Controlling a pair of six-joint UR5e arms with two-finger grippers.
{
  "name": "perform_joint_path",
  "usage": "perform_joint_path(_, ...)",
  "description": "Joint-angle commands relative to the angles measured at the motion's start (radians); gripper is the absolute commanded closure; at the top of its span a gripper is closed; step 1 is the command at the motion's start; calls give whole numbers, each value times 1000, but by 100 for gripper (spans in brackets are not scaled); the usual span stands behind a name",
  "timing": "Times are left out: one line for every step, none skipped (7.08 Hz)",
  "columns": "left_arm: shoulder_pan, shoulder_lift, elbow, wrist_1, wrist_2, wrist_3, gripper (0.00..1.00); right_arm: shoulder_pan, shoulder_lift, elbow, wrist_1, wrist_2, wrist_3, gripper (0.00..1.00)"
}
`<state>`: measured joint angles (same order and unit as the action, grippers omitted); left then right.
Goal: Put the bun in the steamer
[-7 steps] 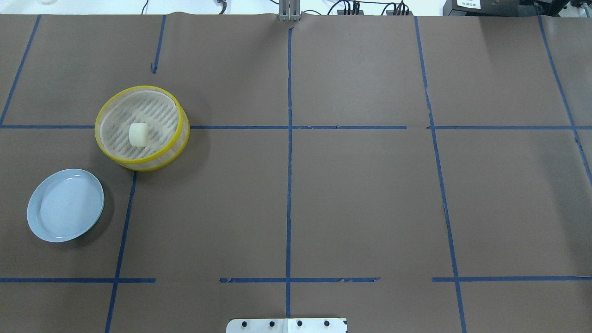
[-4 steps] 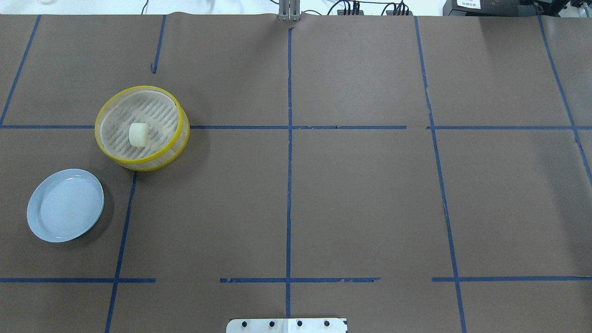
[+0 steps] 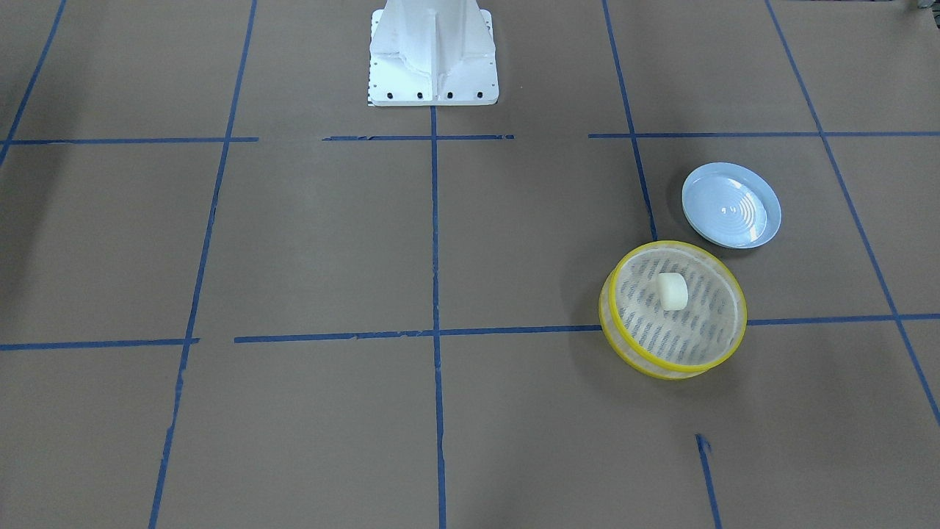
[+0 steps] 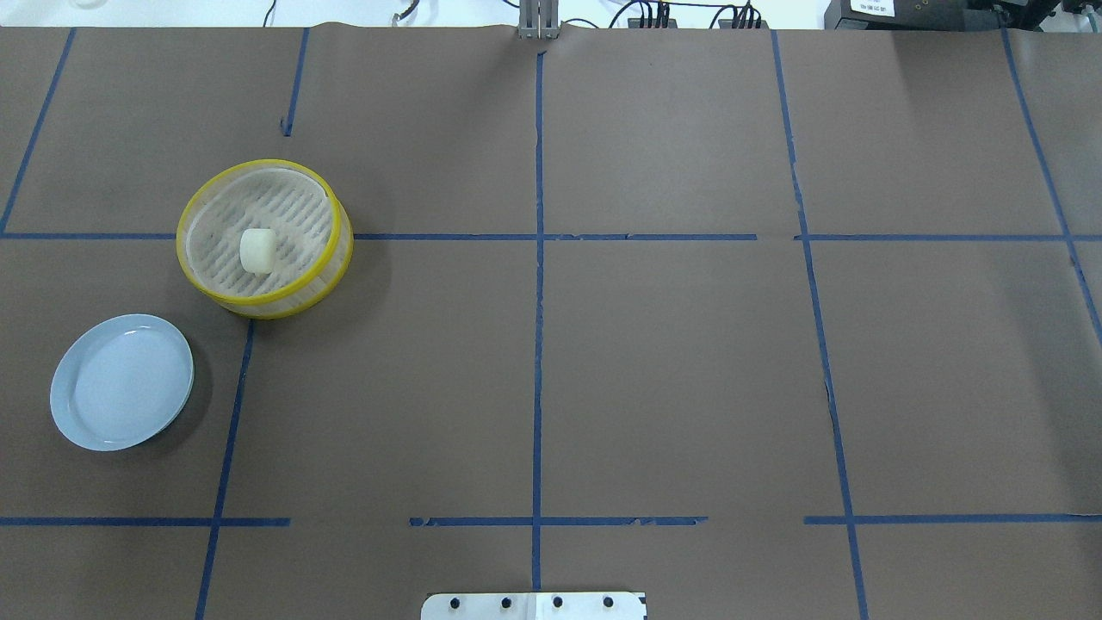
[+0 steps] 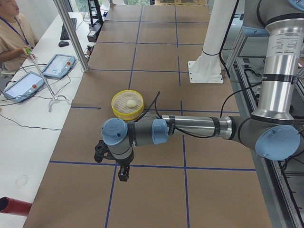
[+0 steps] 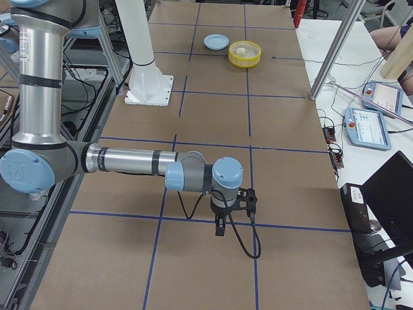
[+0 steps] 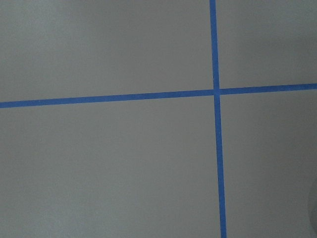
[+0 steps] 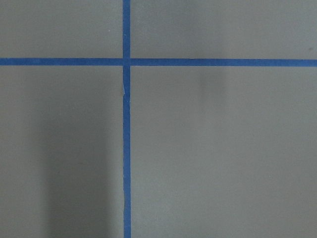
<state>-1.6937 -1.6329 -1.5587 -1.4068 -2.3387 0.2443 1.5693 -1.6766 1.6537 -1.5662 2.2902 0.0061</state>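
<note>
The cream-white bun (image 4: pixel 257 251) lies on the slatted floor of the yellow-rimmed steamer (image 4: pixel 258 162), at the table's left. Both also show in the front view, bun (image 3: pixel 672 291) and steamer (image 3: pixel 664 244), and small in the side views. No arm or gripper is in the overhead or front view. My left gripper (image 5: pixel 122 175) hangs over bare table, well short of the steamer (image 5: pixel 118 110). My right gripper (image 6: pixel 219 227) hangs over bare table, far from the steamer (image 6: pixel 245 62). Both are open. Both wrist views show only brown paper and blue tape.
A pale blue plate (image 4: pixel 120 381) with nothing on it sits near the steamer, toward the robot; it also shows in the front view (image 3: pixel 731 205). The robot's white base (image 3: pixel 433 51) stands at the table's middle edge. Operators' tablets (image 5: pixel 57 65) lie beside the table.
</note>
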Motion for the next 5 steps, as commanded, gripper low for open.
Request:
perform_joint_path(2, -2, 14, -12, -1, 0, 0, 0, 0, 0, 0, 0, 0, 0)
perform_joint_path(2, -2, 63, -15, -1, -6, 0, 0, 0, 0, 0, 0, 0, 0)
perform_joint_path(5, -8, 66, -12, -1, -14, 0, 0, 0, 0, 0, 0, 0, 0)
perform_joint_path(5, -16, 71, -12, -1, -46, 0, 0, 0, 0, 0, 0, 0, 0)
perform_joint_path(5, -28, 71, -11, 1, -48, 0, 0, 0, 0, 0, 0, 0, 0)
